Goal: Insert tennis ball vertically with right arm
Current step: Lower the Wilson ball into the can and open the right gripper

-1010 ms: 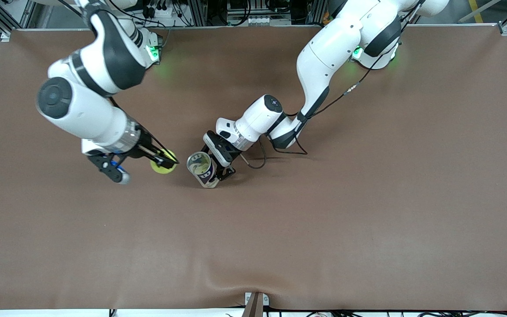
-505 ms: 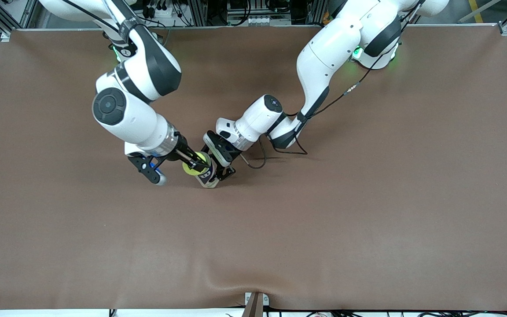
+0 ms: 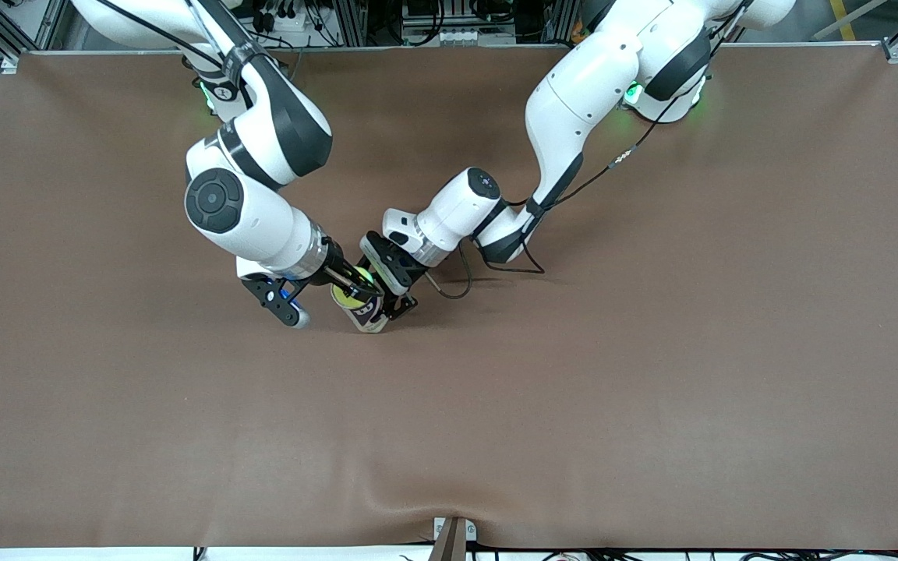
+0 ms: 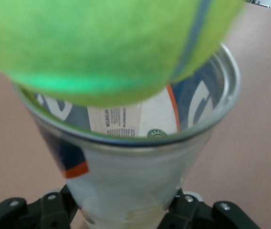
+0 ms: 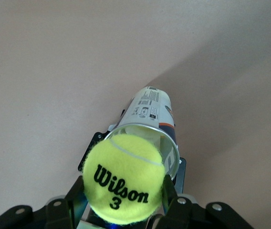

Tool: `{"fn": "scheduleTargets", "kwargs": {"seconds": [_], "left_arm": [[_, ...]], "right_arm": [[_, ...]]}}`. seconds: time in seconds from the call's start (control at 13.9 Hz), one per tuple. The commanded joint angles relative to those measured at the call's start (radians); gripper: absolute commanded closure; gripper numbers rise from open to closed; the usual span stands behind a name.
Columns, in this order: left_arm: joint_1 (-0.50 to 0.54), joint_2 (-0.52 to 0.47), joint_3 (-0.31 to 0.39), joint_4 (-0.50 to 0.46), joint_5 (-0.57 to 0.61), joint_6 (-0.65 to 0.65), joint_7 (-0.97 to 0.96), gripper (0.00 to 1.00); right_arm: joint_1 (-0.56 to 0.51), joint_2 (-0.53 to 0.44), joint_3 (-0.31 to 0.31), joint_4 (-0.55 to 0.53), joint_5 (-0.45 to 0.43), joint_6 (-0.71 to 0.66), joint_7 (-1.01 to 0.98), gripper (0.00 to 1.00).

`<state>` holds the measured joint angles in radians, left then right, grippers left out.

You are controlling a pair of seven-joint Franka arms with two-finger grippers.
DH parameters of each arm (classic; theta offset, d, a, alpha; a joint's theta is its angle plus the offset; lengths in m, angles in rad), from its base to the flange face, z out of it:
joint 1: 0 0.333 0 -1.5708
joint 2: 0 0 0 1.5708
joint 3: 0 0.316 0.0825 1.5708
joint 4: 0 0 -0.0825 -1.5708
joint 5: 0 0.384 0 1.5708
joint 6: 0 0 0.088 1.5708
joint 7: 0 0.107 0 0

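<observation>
My right gripper (image 3: 357, 287) is shut on a yellow-green Wilson tennis ball (image 3: 348, 294) and holds it right at the open mouth of a clear tennis ball can (image 3: 369, 315). The can is tilted in my left gripper, with a blue, white and orange label. My left gripper (image 3: 387, 300) is shut on the can's side. In the right wrist view the ball (image 5: 123, 183) sits between my fingers (image 5: 169, 195), over the can (image 5: 152, 119). In the left wrist view the ball (image 4: 111, 47) fills the top, just above the can's rim (image 4: 130, 143).
The brown table mat (image 3: 574, 389) spreads wide around the can. A black cable (image 3: 457, 284) loops on the table beside the left arm's wrist. A metal bracket (image 3: 453, 534) sits at the table edge nearest the front camera.
My right arm has swung toward the left arm's end with the ball, from beside the can to over its mouth. The left gripper and the can have stayed still.
</observation>
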<state>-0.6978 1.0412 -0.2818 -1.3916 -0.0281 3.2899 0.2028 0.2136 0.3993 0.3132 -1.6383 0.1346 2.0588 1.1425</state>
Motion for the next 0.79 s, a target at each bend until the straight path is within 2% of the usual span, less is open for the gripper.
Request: {"fn": "scheduleTargets", "kwargs": {"seconds": [0.0, 0.07, 0.14, 0.72], "left_arm": [[-0.017, 0.02, 0.015, -0.012, -0.029, -0.026, -0.009, 0.23], [-0.017, 0.02, 0.015, -0.012, -0.029, -0.026, -0.009, 0.23], [-0.017, 0.02, 0.015, -0.012, -0.029, -0.026, -0.009, 0.23], [-0.017, 0.022, 0.015, -0.012, -0.029, -0.026, -0.009, 0.19]], "right_arm": [[-0.014, -0.007, 0.009, -0.006, 0.0, -0.008, 0.011, 0.3], [-0.016, -0.008, 0.009, -0.006, 0.0, -0.008, 0.011, 0.18], [-0.016, -0.008, 0.009, -0.006, 0.0, -0.008, 0.011, 0.0], [-0.04, -0.017, 0.009, -0.003, 0.0, -0.017, -0.001, 0.0]]}}
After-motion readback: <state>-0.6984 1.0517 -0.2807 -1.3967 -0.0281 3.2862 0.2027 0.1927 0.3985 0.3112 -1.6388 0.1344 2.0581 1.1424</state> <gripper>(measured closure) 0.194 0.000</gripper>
